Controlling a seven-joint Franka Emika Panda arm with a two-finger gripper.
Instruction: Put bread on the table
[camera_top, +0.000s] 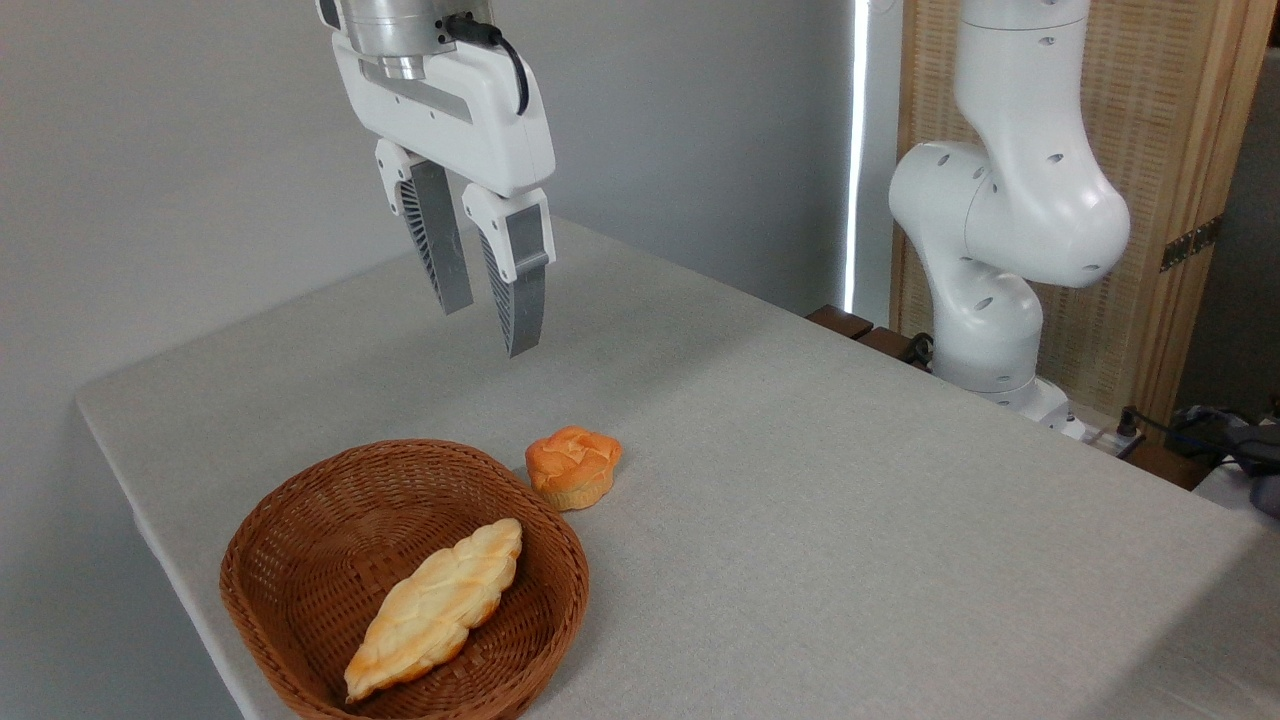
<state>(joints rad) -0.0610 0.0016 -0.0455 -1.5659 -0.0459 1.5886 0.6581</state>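
Grey fabric covers the table (800, 480), which lies mostly bare to the right. At its near-left corner a wicker basket (300, 560) holds the bread (435, 607), its long axis running from lower left to upper right. High above hangs the gripper (485, 325), fingers fully spread and empty; the loaf lies well below it, toward the camera. A small orange bun (572, 466) sits just beside the basket's rim.
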